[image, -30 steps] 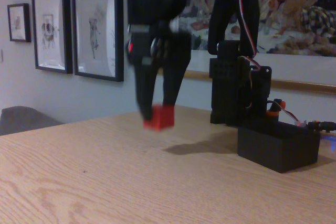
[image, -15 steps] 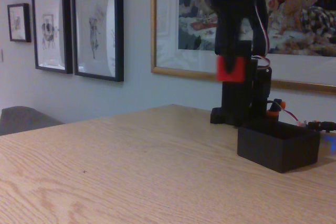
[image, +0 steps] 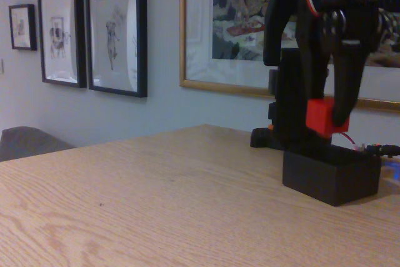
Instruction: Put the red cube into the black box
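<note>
**Cube held above box, release pending**

The red cube [image: 324,117] hangs in the air directly over the black box [image: 331,174], clear of its rim and not yet inside. The gripper [image: 330,115] is clamped on it, one dark finger crossing the cube's right face; the grip appears firm and the cube sits slightly turned. This placement suits a straight drop or short descent into the open top. The cube is matte, plain-faced and sharp-edged. The box is low, matte black, thin-walled and lidless, standing on a pale wood-grain table [image: 156,198] just in front of the arm's base [image: 284,123].
</note>
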You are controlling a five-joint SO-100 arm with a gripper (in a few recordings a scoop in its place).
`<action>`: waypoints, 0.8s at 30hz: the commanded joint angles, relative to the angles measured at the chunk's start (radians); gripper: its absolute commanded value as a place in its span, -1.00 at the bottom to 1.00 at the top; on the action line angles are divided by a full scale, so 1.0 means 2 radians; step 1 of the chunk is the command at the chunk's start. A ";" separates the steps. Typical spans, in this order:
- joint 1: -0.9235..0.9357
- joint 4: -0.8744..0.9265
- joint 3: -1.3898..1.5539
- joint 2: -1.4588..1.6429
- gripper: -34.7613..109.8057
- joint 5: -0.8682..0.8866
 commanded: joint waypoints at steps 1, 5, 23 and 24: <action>0.018 0.003 -0.008 -0.009 -0.38 -0.005; 0.020 -0.005 -0.002 -0.012 -0.34 -0.012; -0.030 0.021 -0.030 0.020 -0.03 -0.027; -0.036 0.021 -0.040 0.024 -0.06 -0.030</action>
